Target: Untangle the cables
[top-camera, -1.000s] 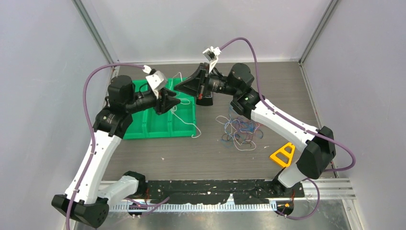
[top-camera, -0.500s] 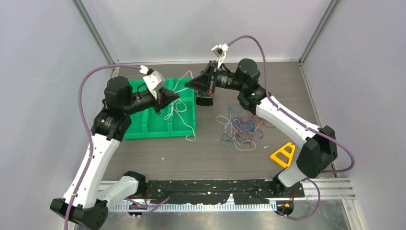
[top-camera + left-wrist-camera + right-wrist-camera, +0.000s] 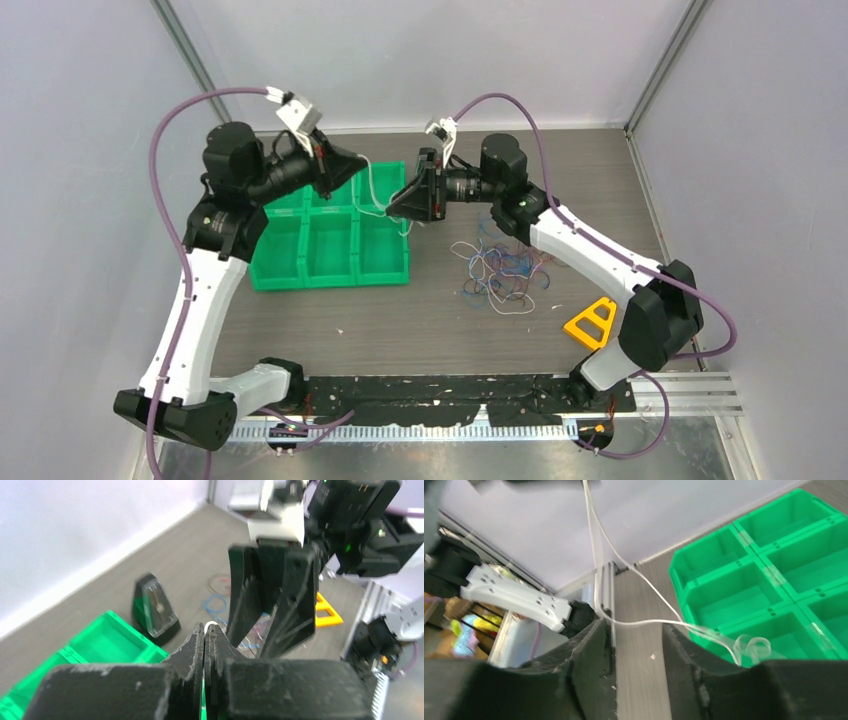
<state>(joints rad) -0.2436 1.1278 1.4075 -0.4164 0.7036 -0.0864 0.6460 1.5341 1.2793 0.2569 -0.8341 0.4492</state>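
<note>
**Green tray**: six compartments, two rows of three, at the left of the table. You have a white cable hanging over its far right compartment. In the right wrist view a pale curl of it shows against a compartment floor, but you cannot tell whether it rests there.

**Left gripper**: above the tray's far edge, jaws pressed together on the white cable's upper end.

**Right gripper**: at the tray's far right corner, fingers standing apart. The white cable crosses in front of the gap, unclamped.

**Tangle of cables**: red, blue, white and dark strands. You find it loose on the table to the right of the tray, apart from it.

**Yellow triangle**: flat on the table at the near right, apart from the tangle.

**Small black block**: has a clear face and stands on the table just beside the tray's corner.
</note>
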